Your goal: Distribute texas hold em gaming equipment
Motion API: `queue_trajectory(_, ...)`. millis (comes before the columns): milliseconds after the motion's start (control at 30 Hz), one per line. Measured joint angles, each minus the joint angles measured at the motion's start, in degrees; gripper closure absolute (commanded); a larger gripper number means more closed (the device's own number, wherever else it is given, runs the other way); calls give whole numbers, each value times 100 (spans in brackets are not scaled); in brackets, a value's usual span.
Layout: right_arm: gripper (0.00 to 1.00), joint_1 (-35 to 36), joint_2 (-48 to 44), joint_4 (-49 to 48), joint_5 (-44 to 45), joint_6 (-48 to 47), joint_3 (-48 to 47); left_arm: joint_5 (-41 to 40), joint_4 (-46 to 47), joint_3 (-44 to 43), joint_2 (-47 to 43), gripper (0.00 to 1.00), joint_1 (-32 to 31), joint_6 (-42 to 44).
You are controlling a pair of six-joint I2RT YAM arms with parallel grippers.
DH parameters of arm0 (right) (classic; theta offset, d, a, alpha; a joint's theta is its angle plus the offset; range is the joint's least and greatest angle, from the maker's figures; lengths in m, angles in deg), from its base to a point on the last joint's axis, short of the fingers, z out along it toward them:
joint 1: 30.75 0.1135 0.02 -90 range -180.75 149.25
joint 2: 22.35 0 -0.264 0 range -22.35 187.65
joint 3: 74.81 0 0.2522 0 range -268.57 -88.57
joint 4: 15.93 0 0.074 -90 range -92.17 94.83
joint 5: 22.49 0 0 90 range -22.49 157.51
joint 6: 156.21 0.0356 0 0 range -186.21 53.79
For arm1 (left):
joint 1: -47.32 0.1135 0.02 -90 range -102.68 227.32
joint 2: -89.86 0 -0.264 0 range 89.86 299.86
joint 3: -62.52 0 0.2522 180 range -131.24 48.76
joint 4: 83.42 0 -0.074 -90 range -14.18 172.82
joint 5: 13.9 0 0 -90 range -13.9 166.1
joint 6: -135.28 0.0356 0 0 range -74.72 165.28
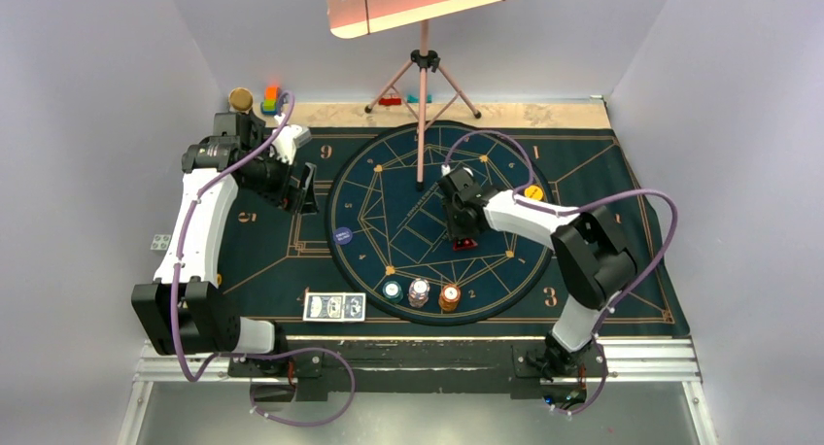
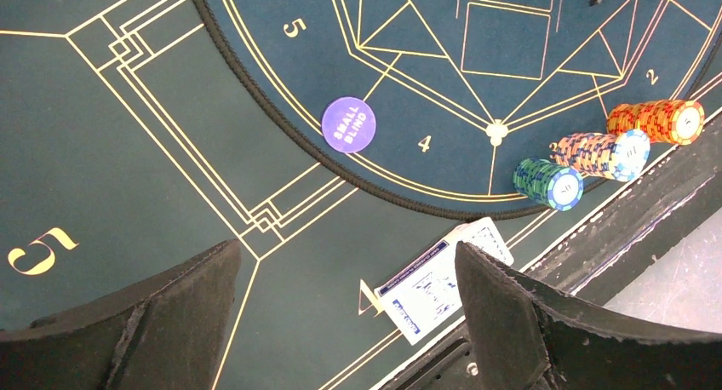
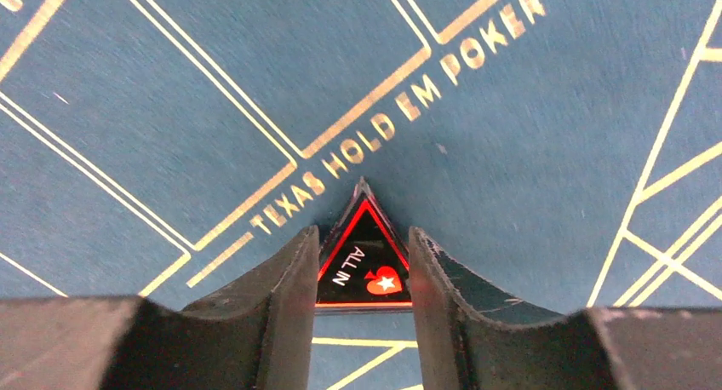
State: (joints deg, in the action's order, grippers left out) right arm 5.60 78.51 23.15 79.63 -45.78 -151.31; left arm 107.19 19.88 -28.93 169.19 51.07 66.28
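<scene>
My right gripper (image 1: pixel 462 233) is shut on the red-black triangular "ALL IN" marker (image 3: pixel 363 258), low over the centre of the round mat; its fingers press both of the marker's sides. My left gripper (image 1: pixel 303 190) is open and empty, raised over the mat's left part. In the left wrist view the purple "SMALL BLIND" disc (image 2: pixel 348 123) lies on the circle's edge. Teal (image 2: pixel 547 183), white (image 2: pixel 600 154) and orange (image 2: pixel 656 121) chip stacks stand along the circle's near rim. Blue-backed cards (image 2: pixel 443 279) lie by the mat's front edge. A yellow disc (image 1: pixel 533 192) lies beside the right arm.
A tripod (image 1: pixel 421 66) holding a pink board stands at the back centre, one leg on the round mat. Coloured toy blocks (image 1: pixel 271 100) and a round cork-coloured item (image 1: pixel 240 98) sit at the back left. A metal rail (image 1: pixel 418 358) runs along the near edge.
</scene>
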Motion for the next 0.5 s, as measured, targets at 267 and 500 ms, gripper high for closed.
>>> queue_trajectory(267, 73, 0, -844, 612, 369, 868, 844, -76, -105, 0, 0, 0, 0, 149)
queue_trajectory(500, 73, 0, -1408, 1469, 498, 1648, 1340, -111, -181, 0, 0, 0, 0, 280)
